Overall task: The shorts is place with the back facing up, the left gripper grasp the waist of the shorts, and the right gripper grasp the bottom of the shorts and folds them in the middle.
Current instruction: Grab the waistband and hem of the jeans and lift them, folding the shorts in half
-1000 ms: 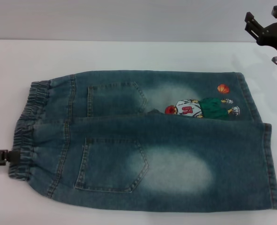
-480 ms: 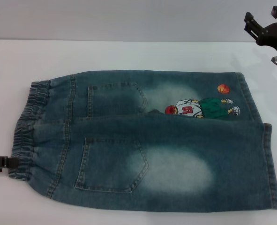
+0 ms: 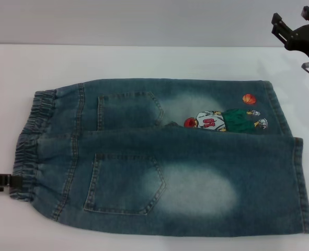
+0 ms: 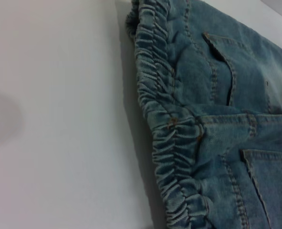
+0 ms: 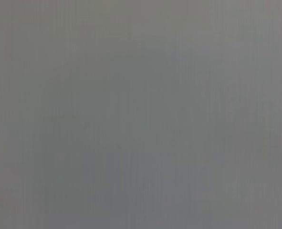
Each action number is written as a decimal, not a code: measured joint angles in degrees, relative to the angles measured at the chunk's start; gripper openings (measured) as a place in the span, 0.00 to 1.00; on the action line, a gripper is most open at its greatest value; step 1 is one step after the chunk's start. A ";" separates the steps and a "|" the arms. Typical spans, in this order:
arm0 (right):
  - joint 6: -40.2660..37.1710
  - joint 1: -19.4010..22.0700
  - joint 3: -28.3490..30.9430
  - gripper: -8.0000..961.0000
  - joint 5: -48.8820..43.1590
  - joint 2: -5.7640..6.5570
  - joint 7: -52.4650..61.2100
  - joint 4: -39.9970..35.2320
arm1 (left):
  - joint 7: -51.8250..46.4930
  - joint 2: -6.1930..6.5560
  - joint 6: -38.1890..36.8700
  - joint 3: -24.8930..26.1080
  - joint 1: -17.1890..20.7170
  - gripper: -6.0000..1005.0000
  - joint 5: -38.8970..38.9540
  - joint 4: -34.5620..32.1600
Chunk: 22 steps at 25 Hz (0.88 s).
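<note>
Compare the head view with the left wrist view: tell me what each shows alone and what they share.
Head view only: the whole shorts, their leg hems, the orange ball, the left pincer at the waistband's near end, and the right pincer raised at the far right, off the denim. Left wrist view only: the ruched waistband close up, stitch by stitch. Both: waistband, back pockets, the white table.

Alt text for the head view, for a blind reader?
Blue denim shorts lie flat, back up, on a white table. The left tool touches the waistband edge; the right tool hangs raised beyond the leg hems.
</note>
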State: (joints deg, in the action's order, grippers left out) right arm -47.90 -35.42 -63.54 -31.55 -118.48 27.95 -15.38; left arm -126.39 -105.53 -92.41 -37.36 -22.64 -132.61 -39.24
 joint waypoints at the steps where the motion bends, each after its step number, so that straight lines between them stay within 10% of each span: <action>1: 0.00 0.00 0.00 0.77 0.00 0.00 0.00 0.00 | 0.00 0.00 0.00 0.00 0.00 0.66 0.00 0.00; 22: 0.00 0.32 0.00 0.76 0.00 0.01 0.00 0.00 | 0.62 -0.64 -0.85 0.40 -2.72 0.64 -1.86 2.28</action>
State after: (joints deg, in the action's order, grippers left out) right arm -47.90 -35.10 -63.54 -31.55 -118.47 27.95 -15.38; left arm -125.77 -106.18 -93.26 -36.96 -25.36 -134.47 -36.97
